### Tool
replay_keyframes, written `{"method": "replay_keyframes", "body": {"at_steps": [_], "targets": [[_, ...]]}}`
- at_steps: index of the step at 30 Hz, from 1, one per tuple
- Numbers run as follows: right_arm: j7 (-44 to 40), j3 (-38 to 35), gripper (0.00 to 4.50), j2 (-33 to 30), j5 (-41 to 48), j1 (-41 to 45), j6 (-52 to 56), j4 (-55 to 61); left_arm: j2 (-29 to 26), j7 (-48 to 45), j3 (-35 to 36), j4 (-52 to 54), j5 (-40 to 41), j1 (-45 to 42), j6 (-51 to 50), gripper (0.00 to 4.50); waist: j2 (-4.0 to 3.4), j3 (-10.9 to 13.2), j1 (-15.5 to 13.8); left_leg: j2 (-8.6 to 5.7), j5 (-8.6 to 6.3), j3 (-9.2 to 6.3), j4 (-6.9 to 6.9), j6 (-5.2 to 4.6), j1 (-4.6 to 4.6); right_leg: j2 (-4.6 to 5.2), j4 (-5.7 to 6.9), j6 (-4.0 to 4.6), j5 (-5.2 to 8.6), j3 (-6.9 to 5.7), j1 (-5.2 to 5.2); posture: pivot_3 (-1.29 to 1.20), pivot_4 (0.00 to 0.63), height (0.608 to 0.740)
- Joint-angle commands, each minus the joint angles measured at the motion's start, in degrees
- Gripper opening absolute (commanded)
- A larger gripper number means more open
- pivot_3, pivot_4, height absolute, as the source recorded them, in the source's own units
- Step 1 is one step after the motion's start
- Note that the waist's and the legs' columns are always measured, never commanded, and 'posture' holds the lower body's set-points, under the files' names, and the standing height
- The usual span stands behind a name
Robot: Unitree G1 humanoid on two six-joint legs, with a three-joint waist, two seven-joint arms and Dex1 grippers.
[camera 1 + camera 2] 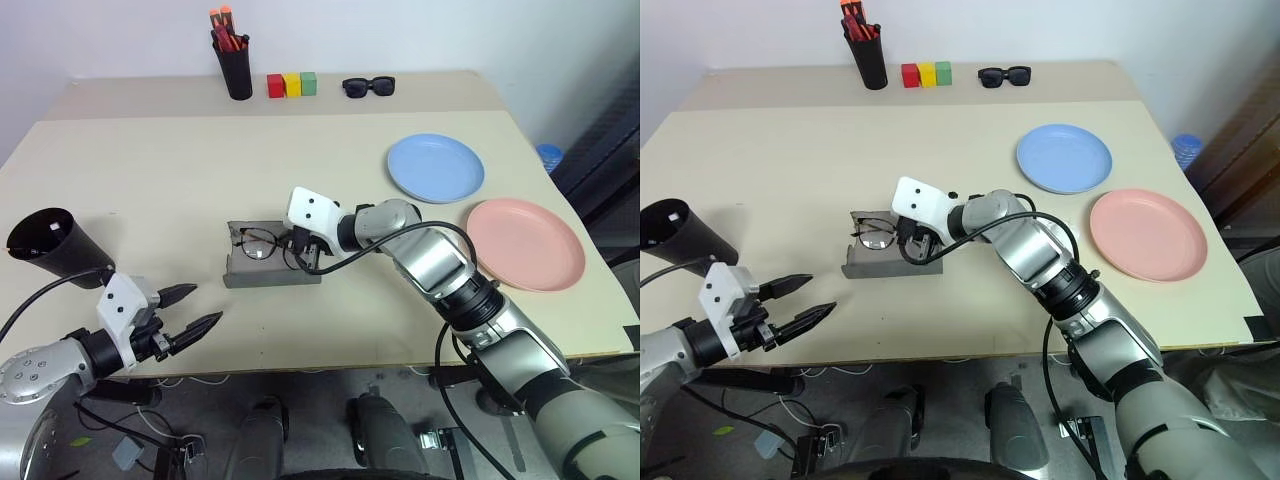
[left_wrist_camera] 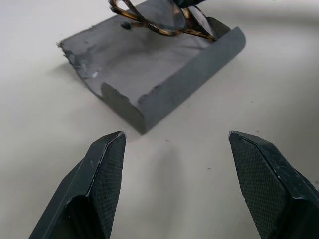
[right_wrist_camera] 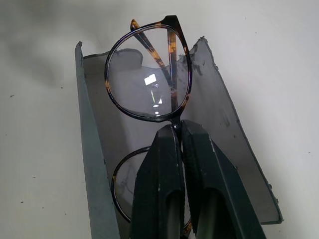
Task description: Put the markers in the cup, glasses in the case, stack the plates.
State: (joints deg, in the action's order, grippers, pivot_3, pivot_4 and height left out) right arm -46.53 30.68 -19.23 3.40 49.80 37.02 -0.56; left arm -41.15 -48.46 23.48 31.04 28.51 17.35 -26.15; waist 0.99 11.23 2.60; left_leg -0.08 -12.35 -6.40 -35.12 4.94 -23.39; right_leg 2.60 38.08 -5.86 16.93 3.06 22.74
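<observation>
The left gripper (image 1: 205, 308) is being held partly open and empty near the table's (image 1: 150, 200) front edge, with the black cup (image 1: 55, 243) just behind it. Farther in, the glasses (image 3: 149, 74) are being pinched at the bridge by the fully closed right gripper (image 3: 180, 130), over the open grey case (image 1: 262, 268). Beyond (to its right) the blue plate (image 1: 435, 167) and pink plate (image 1: 525, 243) are lying side by side.

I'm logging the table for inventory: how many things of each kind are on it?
Plates: 2
Eyewear: 2
Blocks: 3
Case: 1
Cup: 1
Pen holder: 1
Total: 10
</observation>
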Motion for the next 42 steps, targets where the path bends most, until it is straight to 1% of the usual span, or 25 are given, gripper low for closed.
{"method": "replay_keyframes", "body": {"at_steps": [1,2,5,7,9,10,13,15,16,18,19,20,21,23,26,28,30,31,33,35,37,39,42], "targets": [[-0.1,-0.4,0.05,0.1,-1.1,-0.5,-0.6,2.9,-1.0,0.2,0.4,0.7,0.9,-0.9,-0.5,3.38,0.0,0.0,0.0,0.0,0.0,0.0,0.0,0.0,0.0,0.0,0.0,0.0,0.0,0.0,0.0,0.0,0.15,0.74],[-0.2,-0.6,0.05,0.2,-1.2,-0.7,-0.4,3.0,-1.1,0.2,0.3,0.6,0.9,-1.1,-0.5,3.38,0.0,0.0,0.0,0.0,0.0,0.0,0.0,0.0,0.0,0.0,0.0,0.0,0.0,0.0,0.0,0.0,0.15,0.74],[-0.2,-1.2,0.99,0.4,-1.5,-1.1,-0.6,3.4,-1.2,0.2,0.2,0.5,1.0,-1.3,-0.7,3.38,0.0,0.0,0.0,0.0,0.0,0.0,0.0,0.0,0.0,0.0,0.0,0.0,0.0,0.0,0.0,0.0,0.15,0.74],[0.6,-2.2,1.93,0.9,-1.5,-1.2,-0.8,3.6,-1.1,0.3,0.2,0.5,1.1,-1.7,-1.0,3.38,0.0,0.0,0.0,0.0,0.0,0.0,0.0,0.0,0.0,0.0,0.0,0.0,0.0,0.0,0.01,0.0,0.15,0.74],[0.9,-3.3,3.0,1.4,-1.0,-1.1,-1.2,3.9,-0.9,0.8,0.3,0.4,1.4,-2.4,-1.5,3.38,0.0,0.0,0.0,0.0,0.0,0.0,0.0,0.0,0.0,0.0,0.0,0.0,0.0,0.0,0.01,0.0,0.15,0.74],[1.0,-3.9,3.41,1.6,-0.7,-1.0,-1.6,4.2,-0.7,1.2,0.5,0.5,1.7,-2.7,-1.8,3.38,0.0,0.0,0.0,0.0,0.0,0.0,0.0,0.0,0.0,0.0,0.0,0.0,0.0,0.0,0.01,0.0,0.15,0.74],[0.8,-5.4,3.41,1.6,-0.2,-1.1,-3.2,5.6,0.3,3.9,1.3,0.8,3.5,-5.4,-3.9,3.38,0.0,0.0,0.0,0.0,0.0,0.0,0.0,0.0,0.0,0.0,0.0,0.0,0.0,0.0,0.0,0.0,0.15,0.74],[0.3,-6.2,3.41,1.1,0.2,-1.6,-3.7,7.0,0.5,6.3,1.6,0.7,5.8,-8.0,-7.4,3.38,0.0,0.0,-0.1,0.0,0.0,-0.01,-0.01,0.0,0.0,0.0,0.0,0.0,0.0,0.0,-0.01,0.0,0.15,0.74],[-0.1,-6.6,3.45,0.6,0.4,-2.1,-4.3,7.7,0.7,8.0,1.5,0.3,7.2,-10.1,-9.6,3.12,0.0,0.0,-0.2,-0.01,0.0,-0.01,-0.01,0.0,0.0,0.01,0.0,-0.01,0.0,0.0,-0.01,0.0,0.15,0.74],[-1.2,-7.7,3.47,-1.1,1.2,-3.9,-5.6,10.6,1.2,12.0,0.1,-1.5,9.7,-16.3,-14.8,2.53,0.01,0.0,-0.4,-0.01,0.0,-0.06,-0.02,0.0,0.0,0.0,-0.01,-0.02,-0.01,-0.03,-0.05,0.0,0.15,0.74],[-1.6,-8.2,3.47,-1.8,1.6,-4.8,-6.0,11.7,1.4,13.7,-1.0,-2.4,9.1,-18.9,-16.0,2.13,0.03,0.0,-0.4,-0.03,0.0,-0.1,-0.04,0.0,0.0,0.01,-0.01,-0.02,0.0,-0.06,-0.08,0.0,0.15,0.74],[-2.0,-8.7,3.47,-2.6,1.8,-6.0,-6.7,12.9,1.7,15.3,-2.7,-3.3,7.9,-21.8,-16.7,1.51,0.04,0.0,-0.3,-0.04,0.0,-0.12,-0.05,0.0,0.0,0.0,-0.01,-0.03,-0.01,-0.07,-0.09,0.0,0.15,0.74],[-2.3,-9.1,3.47,-3.3,2.0,-7.0,-7.2,13.9,2.0,16.5,-4.4,-4.1,6.5,-24.2,-16.7,1.07,0.03,0.0,-0.3,-0.04,0.0,-0.1,-0.06,0.0,0.0,0.01,-0.02,-0.04,-0.01,-0.06,-0.1,0.0,0.15,0.74],[-2.9,-10.5,3.47,-4.7,2.8,-9.3,-8.7,15.7,3.2,19.9,-8.2,-7.4,3.2,-30.3,-16.8,0.04,0.04,0.0,-0.3,-0.08,0.0,-0.1,-0.06,0.0,0.0,0.03,-0.01,-0.04,-0.01,-0.06,-0.11,0.0,0.15,0.74],[-3.4,-12.7,3.47,-6.9,3.7,-12.7,-11.0,17.4,6.0,24.6,-12.4,-14.5,0.1,-39.6,-19.3,0.04,0.05,0.0,-0.2,-0.08,0.0,-0.12,-0.06,0.0,0.01,0.0,0.03,-0.04,-0.02,-0.07,-0.1,0.0,0.15,0.74],[-3.9,-15.4,3.47,-8.8,5.0,-16.0,-13.0,19.2,8.6,27.7,-14.1,-22.1,-0.6,-47.3,-24.0,0.04,0.06,0.0,-0.2,-0.08,0.01,-0.12,-0.07,0.01,0.01,-0.02,0.03,-0.04,-0.02,-0.07,-0.1,0.0,0.15,0.74],[-4.1,-17.6,3.47,-10.2,6.2,-18.5,-13.9,20.9,9.7,28.0,-15.9,-27.7,-1.7,-52.5,-26.6,0.04,0.08,0.0,-0.2,-0.09,0.0,-0.14,-0.09,0.0,-0.01,-0.02,0.03,-0.06,-0.01,-0.09,-0.11,0.0,0.15,0.74],[-4.1,-19.0,3.47,-11.0,6.9,-20.2,-14.3,21.8,10.3,27.3,-16.7,-30.3,-2.2,-54.7,-25.7,0.04,0.08,0.0,0.0,-0.1,0.0,-0.13,-0.08,0.0,-0.02,0.0,0.02,-0.07,-0.01,-0.08,-0.11,0.0,0.15,0.74],[-3.9,-20.8,3.47,-12.0,7.7,-22.4,-14.8,23.1,11.2,26.2,-17.7,-33.6,-3.2,-57.3,-24.3,0.04,0.08,0.0,0.0,-0.11,0.0,-0.09,-0.05,0.0,-0.02,0.02,0.0,-0.1,0.01,-0.05,-0.08,0.0,0.15,0.74],[-3.3,-23.8,3.47,-13.6,8.7,-25.9,-14.5,25.0,10.4,22.9,-23.7,-39.1,-6.5,-61.0,-25.2,0.04,0.07,0.0,-0.2,-0.1,0.0,-0.1,-0.03,0.0,-0.02,0.01,0.02,-0.1,0.01,-0.06,-0.07,0.0,0.15,0.74],[-2.5,-25.5,3.47,-14.4,9.4,-28.3,-13.6,26.7,10.5,19.7,-27.3,-42.7,-8.3,-63.6,-24.2,0.04,0.08,0.0,-0.2,-0.11,0.01,-0.14,-0.03,0.01,-0.02,-0.01,0.02,-0.1,0.01,-0.08,-0.09,0.0,0.15,0.74],[-2.0,-25.9,3.47,-14.7,9.7,-29.1,-13.3,27.4,10.8,18.0,-28.1,-44.1,-9.0,-64.6,-23.0,0.04,0.08,0.0,0.0,-0.12,0.01,-0.1,-0.06,0.01,-0.03,0.01,0.02,-0.1,0.01,-0.05,-0.1,0.0,0.15,0.74],[-1.0,-26.1,3.47,-14.7,9.7,-29.5,-12.7,27.9,10.0,14.5,-30.5,-45.3,-10.3,-65.5,-23.8,0.04,0.07,0.0,0.0,-0.11,0.01,-0.11,-0.05,0.01,-0.01,-0.01,0.04,-0.1,0.01,-0.05,-0.08,0.0,0.15,0.74]]}}
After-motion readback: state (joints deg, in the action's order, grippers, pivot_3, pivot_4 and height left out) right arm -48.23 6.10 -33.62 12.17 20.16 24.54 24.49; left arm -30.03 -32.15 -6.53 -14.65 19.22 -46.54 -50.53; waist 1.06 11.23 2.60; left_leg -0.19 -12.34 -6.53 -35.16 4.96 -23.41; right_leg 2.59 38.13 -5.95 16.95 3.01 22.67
